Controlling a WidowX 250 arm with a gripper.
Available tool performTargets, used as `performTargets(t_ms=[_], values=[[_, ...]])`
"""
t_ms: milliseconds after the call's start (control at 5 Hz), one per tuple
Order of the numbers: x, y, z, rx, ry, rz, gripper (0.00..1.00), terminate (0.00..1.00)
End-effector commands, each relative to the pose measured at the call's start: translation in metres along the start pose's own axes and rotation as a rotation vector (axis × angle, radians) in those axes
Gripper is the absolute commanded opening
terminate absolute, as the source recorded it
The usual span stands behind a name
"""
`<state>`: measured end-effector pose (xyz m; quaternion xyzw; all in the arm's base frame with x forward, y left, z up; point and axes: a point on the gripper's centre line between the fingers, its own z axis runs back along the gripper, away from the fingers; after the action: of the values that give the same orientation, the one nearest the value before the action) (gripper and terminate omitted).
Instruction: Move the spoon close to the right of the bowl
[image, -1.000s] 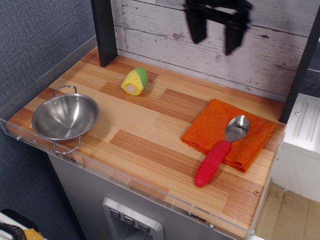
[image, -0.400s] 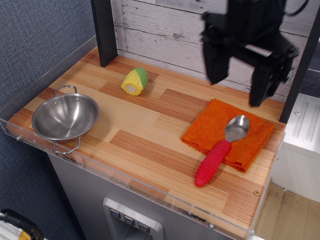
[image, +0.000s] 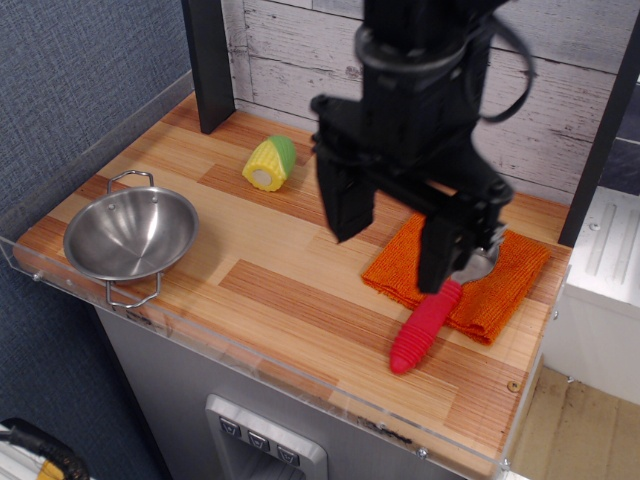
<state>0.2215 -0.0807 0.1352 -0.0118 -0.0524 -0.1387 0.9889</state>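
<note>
The spoon (image: 421, 328) lies on the right side of the counter, its red ribbed handle pointing toward the front edge. Its silver scoop rests on an orange cloth (image: 506, 287) and is mostly hidden behind the gripper. The steel bowl (image: 129, 235) with two wire loop handles stands at the far left. My black gripper (image: 392, 232) hangs open above the cloth and the spoon, its two fingers wide apart and holding nothing.
A toy corn cob (image: 269, 163), yellow and green, lies at the back centre. A black post (image: 209, 62) stands at the back left. A clear acrylic rim (image: 300, 372) runs along the front edge. A white-washed plank wall (image: 290, 60) is behind.
The gripper has come toward the left and front, from near the back wall to above the cloth and spoon. The spoon, bowl and corn have not moved.
</note>
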Motion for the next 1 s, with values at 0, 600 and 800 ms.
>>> performTargets(t_ms=[0,600,800], values=[[0.004,0.004,-0.025,0.035,0.055,0.015,1.00,0.00],[0.008,0.001,-0.081,0.050,0.083,0.027,1.00,0.00],[0.007,-0.002,-0.095,0.061,0.101,0.040,1.00,0.00]])
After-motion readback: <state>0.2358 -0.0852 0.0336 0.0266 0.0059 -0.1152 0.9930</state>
